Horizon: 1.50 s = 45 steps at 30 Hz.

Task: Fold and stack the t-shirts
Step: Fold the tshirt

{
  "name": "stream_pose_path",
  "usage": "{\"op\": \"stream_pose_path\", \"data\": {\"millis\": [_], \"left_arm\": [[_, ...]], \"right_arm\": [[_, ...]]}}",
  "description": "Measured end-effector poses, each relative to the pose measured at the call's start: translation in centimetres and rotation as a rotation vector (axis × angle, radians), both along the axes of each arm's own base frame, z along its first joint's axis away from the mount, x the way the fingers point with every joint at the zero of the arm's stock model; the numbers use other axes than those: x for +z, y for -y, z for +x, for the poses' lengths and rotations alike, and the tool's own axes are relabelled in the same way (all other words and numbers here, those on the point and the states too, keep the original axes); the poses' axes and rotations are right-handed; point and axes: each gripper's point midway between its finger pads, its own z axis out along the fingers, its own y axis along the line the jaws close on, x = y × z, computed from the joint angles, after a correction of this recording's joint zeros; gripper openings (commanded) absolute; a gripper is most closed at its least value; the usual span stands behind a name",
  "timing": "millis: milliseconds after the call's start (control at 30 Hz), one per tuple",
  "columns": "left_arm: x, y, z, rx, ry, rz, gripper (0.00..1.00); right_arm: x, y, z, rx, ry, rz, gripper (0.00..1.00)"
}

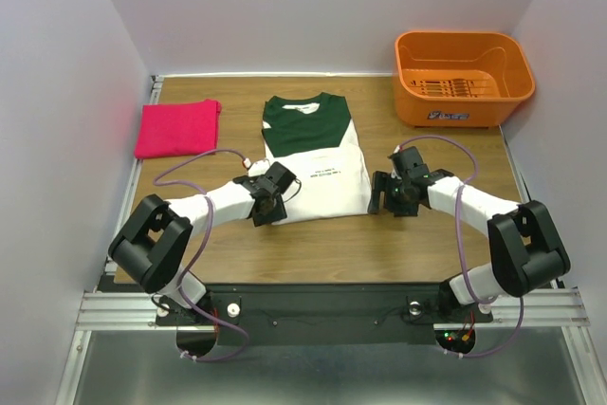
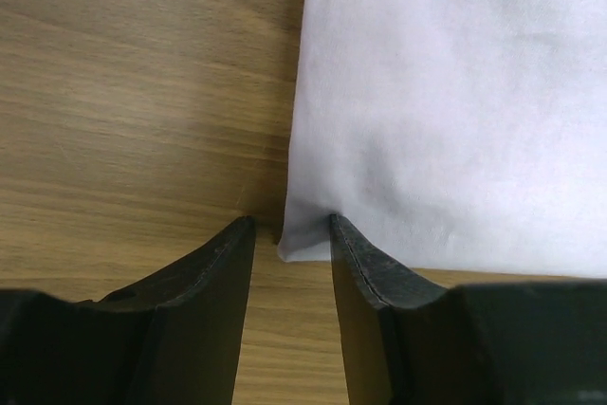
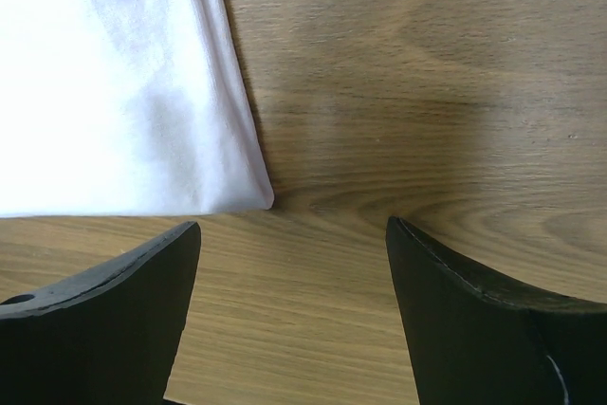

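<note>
Here, in the lower middle of the top view, the left gripper [image 1: 268, 198] stands at the near left corner of the white t-shirt [image 1: 318, 154]. Its fingers are apart by a narrow gap. In the left wrist view the hem corner lies between them, and I see no squeeze on it. The right gripper [image 1: 384, 194] waits at the near right corner with its fingers wide apart. The cloth corner lies just in front of them and nothing is held.

I judge the shirt to be light, soft and limp. It will probably sag when lifted and slide easily on the smooth wooden table [image 1: 313, 244]. The two hem corners seem the best places to take it, pinching all layers together.

The shirt lies flat in the middle of the frame. Its long axis runs from bottom to top, with the hem toward the arms and the green collar toward the upper edge.

Farther away, the pink-red t-shirt [image 1: 176, 127] lies folded at upper left, and the orange basket [image 1: 455, 113] stands at upper right.
</note>
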Motion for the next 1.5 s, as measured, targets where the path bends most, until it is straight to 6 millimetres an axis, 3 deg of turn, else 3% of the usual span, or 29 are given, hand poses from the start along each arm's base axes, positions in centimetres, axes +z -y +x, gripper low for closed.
{"op": "stream_pose_path", "data": {"millis": [367,667,1200,1400,1500], "left_arm": [[-0.1,0.9,0.1,-0.026,0.0,0.012,0.24],[-0.1,1.2,0.2,-0.037,0.011,-0.003,0.13],[-0.1,1.3,0.2,-0.053,0.028,-0.016,0.07],[-0.1,1.3,0.2,-0.056,0.029,-0.017,0.05],[-0.1,1.3,0.1,-0.057,0.031,-0.019,0.0]], "right_arm": [[-0.4,-0.4,0.3,-0.018,-0.002,-0.08,0.78],[-0.8,-0.4,0.7,-0.04,-0.011,-0.139,0.54],[-0.9,-2.0,1.2,-0.039,-0.019,-0.149,0.38],[-1.1,-2.3,1.5,-0.047,-0.021,-0.163,0.27],[-1.1,-2.3,1.6,-0.053,-0.019,-0.16,0.15]]}}
